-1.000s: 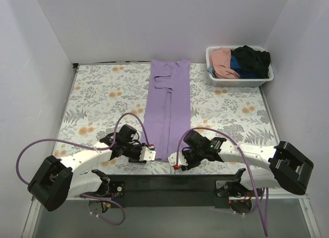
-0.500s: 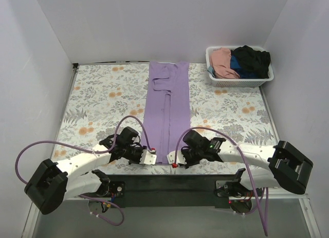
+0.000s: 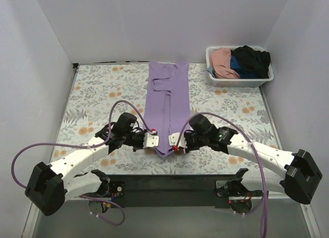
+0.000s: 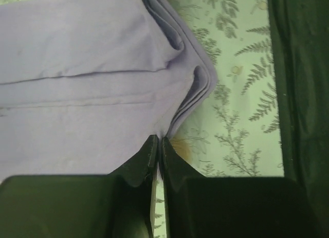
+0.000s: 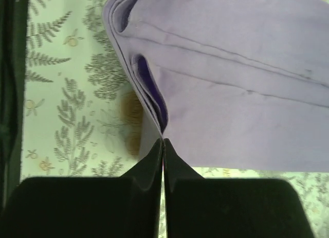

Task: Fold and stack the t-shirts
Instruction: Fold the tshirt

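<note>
The floral worktop (image 3: 97, 94) carries the lavender t-shirt (image 3: 167, 102), folded lengthwise into a narrow strip that runs from the far edge to the near edge at the middle. At the far right, a white slatted basket (image 3: 240, 83) holds the other t-shirts (image 3: 252, 58) in a loose heap of pink, blue and black.

At the strip's near end, the left gripper (image 4: 158, 143) is clenched on the left hem corner and the right gripper (image 5: 162, 143) on the right one. The hem between them is gathered toward a point.

The cloth looks light, limp and several layers thick, so it will probably sag between the two holds, and the layers may slip over one another. The two near corners look like the right place to hold it, pinching through every layer. Both wrist views show stacked fold edges just beside the tips, so some layers may lie outside the pinch.
</note>
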